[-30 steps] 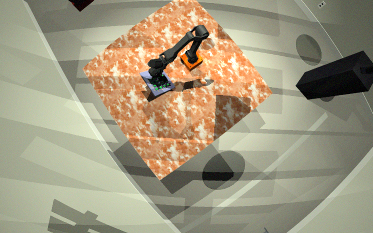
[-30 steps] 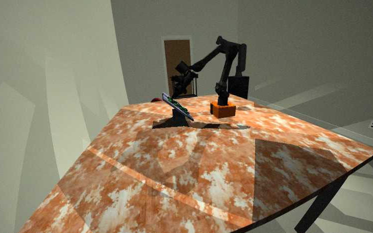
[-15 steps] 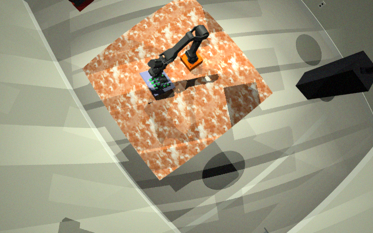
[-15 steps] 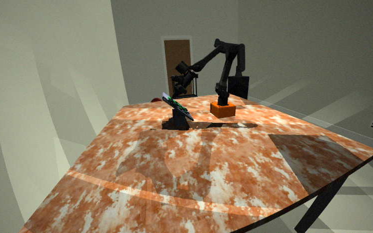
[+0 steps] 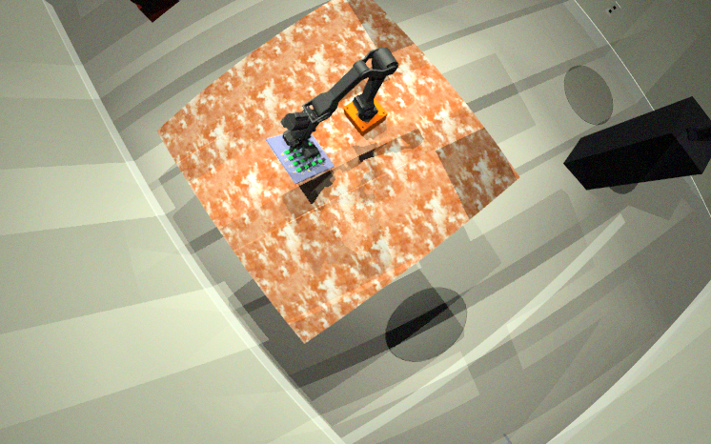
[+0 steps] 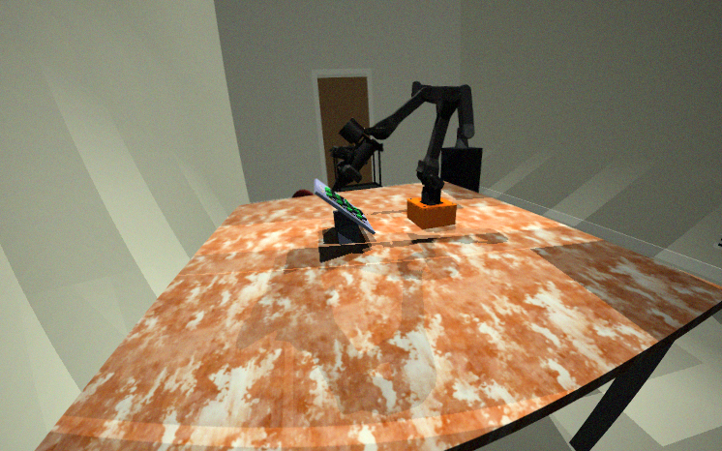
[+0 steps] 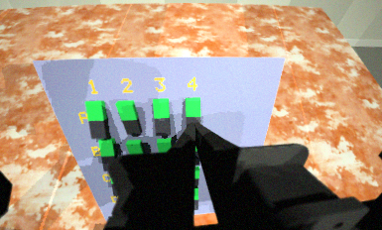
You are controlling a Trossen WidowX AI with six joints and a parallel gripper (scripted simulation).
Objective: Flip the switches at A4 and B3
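The lavender panel is tilted on a dark stand, with green-and-black switches in lettered rows and numbered columns. In the wrist view, switch A4 shows its green far half; its dark near half is partly behind the fingertips. Switch B3 shows only its green part; the gripper hides the rest. My gripper is shut and empty, its tips at the near end of A4 in the wrist view. Whether they touch it, and which ends of A4 and B3 are raised, I cannot tell.
Switch A3 is left of A4, with A2 and A1 beyond. B1 and B2 are left of B3. The gripper covers much of the lower rows. The arm stands on an orange base.
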